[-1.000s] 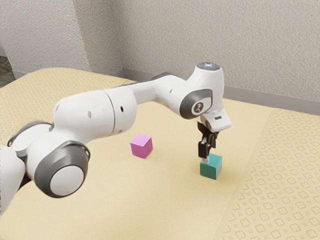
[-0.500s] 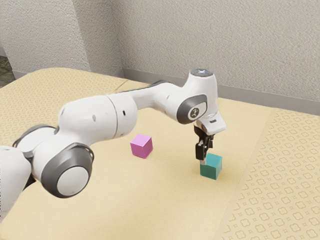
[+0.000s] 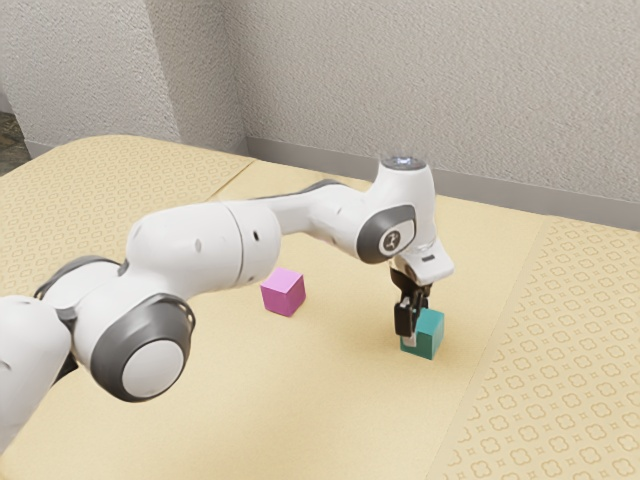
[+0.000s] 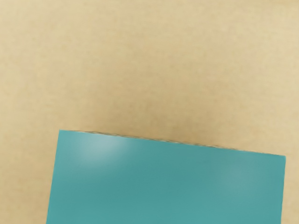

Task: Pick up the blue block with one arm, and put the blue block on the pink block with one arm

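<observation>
The blue block [image 3: 430, 336], teal in colour, rests on the tan table, toward the exterior view's right. My gripper [image 3: 412, 325] has come down over it and stands open. One dark finger [image 3: 403, 321] hangs in front of the block's near-left face, and the other is hidden behind the block. In the wrist view the blue block [image 4: 163, 182] lies large and close right under my hand. The pink block [image 3: 283, 291] sits on the table, well apart to the exterior view's left of the blue one.
The table [image 3: 300, 400] carries a plain tan cloth, with a patterned strip [image 3: 560, 380] along the exterior view's right. A grey wall with a baseboard [image 3: 560, 205] runs behind. My own arm [image 3: 220, 250] stretches in from the exterior view's left, above the table.
My hand has dropped from just above the blue block to around it. The arm's links shifted slightly toward the exterior view's right. Neither block has moved.
</observation>
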Robot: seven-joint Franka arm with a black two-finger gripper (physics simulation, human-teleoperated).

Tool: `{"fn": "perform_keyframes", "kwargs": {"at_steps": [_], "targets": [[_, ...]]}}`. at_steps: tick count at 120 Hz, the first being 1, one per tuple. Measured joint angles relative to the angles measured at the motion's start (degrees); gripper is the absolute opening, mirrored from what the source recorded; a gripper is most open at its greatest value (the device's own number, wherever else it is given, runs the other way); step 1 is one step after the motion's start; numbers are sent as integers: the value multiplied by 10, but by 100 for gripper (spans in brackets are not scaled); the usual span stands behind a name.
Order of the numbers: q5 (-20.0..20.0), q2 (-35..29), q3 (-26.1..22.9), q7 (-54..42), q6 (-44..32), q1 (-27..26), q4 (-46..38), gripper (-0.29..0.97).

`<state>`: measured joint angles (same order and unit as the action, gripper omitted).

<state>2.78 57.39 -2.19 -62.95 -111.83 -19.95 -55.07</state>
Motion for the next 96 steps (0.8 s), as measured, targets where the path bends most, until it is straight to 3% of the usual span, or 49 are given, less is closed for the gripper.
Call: {"fn": "perform_keyframes", "kwargs": {"at_steps": [23,40,56,65,77,96], "targets": [[10,4,1,-1,-2,0,-5,63],[11,4,2,-1,-2,-1,-7,45],[8,-15,11,-1,8,-1,-9,39],[-1,-50,14,-1,20,2,-40,37],[-15,-143,15,-2,32,21,-139,36],[-21,-249,14,-20,42,78,-245,36]]}}
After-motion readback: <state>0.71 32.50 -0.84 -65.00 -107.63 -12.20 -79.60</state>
